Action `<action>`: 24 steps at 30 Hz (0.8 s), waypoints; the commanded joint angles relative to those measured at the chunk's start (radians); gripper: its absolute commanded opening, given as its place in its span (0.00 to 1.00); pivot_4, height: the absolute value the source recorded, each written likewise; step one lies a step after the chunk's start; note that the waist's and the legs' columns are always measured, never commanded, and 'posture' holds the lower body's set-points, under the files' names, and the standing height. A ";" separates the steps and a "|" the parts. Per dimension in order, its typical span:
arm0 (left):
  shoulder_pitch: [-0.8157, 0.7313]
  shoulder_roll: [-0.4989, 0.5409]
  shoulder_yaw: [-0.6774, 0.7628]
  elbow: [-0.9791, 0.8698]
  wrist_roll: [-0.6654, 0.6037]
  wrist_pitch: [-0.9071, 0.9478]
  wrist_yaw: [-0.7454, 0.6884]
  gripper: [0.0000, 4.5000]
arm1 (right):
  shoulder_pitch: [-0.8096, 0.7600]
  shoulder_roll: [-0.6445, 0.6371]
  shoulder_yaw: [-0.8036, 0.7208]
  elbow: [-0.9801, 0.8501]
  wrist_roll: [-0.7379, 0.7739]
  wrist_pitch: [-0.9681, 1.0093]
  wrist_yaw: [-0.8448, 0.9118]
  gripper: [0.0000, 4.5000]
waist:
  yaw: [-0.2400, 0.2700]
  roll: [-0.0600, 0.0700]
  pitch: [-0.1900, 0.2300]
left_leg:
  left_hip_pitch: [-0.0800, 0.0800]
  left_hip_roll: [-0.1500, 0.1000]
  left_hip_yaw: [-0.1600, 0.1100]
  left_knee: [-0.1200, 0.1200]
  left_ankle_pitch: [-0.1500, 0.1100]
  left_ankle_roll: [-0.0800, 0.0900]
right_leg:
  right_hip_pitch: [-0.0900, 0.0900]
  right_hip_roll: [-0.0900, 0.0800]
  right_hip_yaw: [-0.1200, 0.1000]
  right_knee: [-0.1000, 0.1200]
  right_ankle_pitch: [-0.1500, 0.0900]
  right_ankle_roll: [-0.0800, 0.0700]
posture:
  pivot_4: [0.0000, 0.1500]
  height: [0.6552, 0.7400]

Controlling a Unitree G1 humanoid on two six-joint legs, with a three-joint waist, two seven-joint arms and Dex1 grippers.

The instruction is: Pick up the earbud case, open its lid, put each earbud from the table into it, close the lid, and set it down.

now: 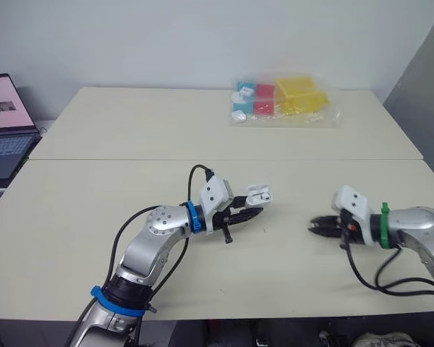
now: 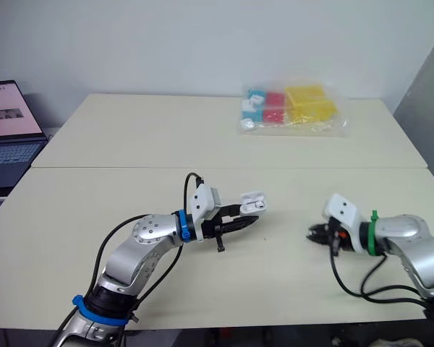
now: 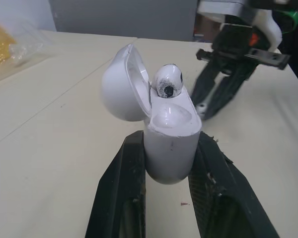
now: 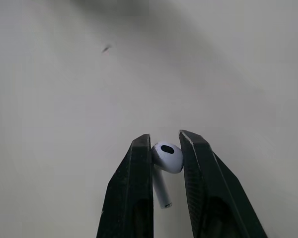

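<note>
- Left gripper (image 1: 249, 210) is clamped on the lower body of the earbud case (image 3: 170, 148), one finger on each side, held just above the bench (image 1: 130, 130). The grip is low so the hinge and sockets stay clear.
- Lid?
- Lid (image 3: 120, 84) is swung open, away from the right arm, so that side has free access. First earbud (image 3: 167, 82) is in one socket, though its head sits proud, so I judge it may not be fully seated. The other socket is empty.
- And the right side?
- Right gripper (image 4: 165, 141) is pinched on the head of the second earbud (image 4: 168, 157), with the stem hanging free below the fingers. It sits low over the bench, well apart from the case. I can't tell if the bud is off the surface yet.
- Why a head grip?
- It leaves the stem exposed to go into the socket first. Slip risk: the part is small, round and glossy.
- Next step?
- Let go of the bud and grip it again, then carry it over and drop the stem into the empty socket, then close the lid. The case mouth already faces the right gripper.
- Any clutter?
- Bag of coloured blocks (image 1: 286, 101) is at the far edge and a laptop (image 1: 3, 123) is off to the left. Both are out of the way.
</note>
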 commanded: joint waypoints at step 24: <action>0.070 0.028 0.016 -0.155 -0.028 0.068 0.031 0.17 | -0.142 -0.055 0.145 0.283 -0.227 -0.307 0.276 0.39 | 0.003 0.000 0.000 | 0.001 0.000 0.000 0.001 0.000 0.000 | 0.001 -0.001 0.000 0.001 0.000 0.000 | 1.00 1.00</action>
